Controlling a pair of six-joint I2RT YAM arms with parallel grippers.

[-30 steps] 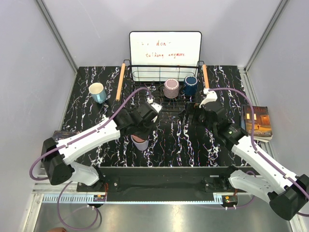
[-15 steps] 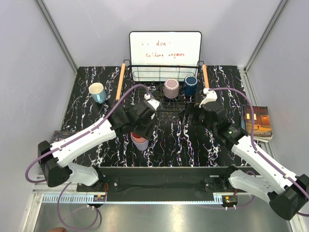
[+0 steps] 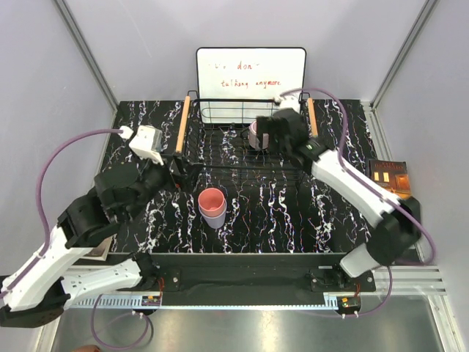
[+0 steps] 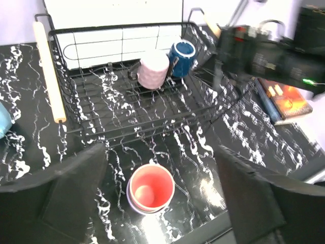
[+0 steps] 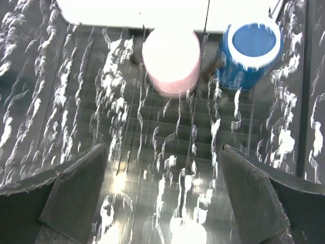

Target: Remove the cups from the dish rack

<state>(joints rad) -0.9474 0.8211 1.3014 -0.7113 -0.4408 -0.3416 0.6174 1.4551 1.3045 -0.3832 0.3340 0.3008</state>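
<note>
Your left fingers (image 4: 61, 198) opened wide, let go, drew back toward desk's (image 3: 293, 213) left edge. Freed salmon pink cup (image 3: 212, 199) sat nested in lavender cup (image 3: 215, 219), mid near edge, out of dish rack (image 3: 220, 154). Your right fingers (image 5: 71, 188), spread apart, swung over rack above mauve cup (image 5: 171, 61) and navy cup (image 5: 251, 48). Those two remained to unload.

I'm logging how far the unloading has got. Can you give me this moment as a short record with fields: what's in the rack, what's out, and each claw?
in rack: mauve cup and navy cup, side by side in the right half of the dish rack
out of rack: salmon pink cup nested inside lavender cup, on the table in front of the rack
left claw: open, empty, left of the salmon pink cup
right claw: open, empty, over the rack, facing the two cups there
</note>
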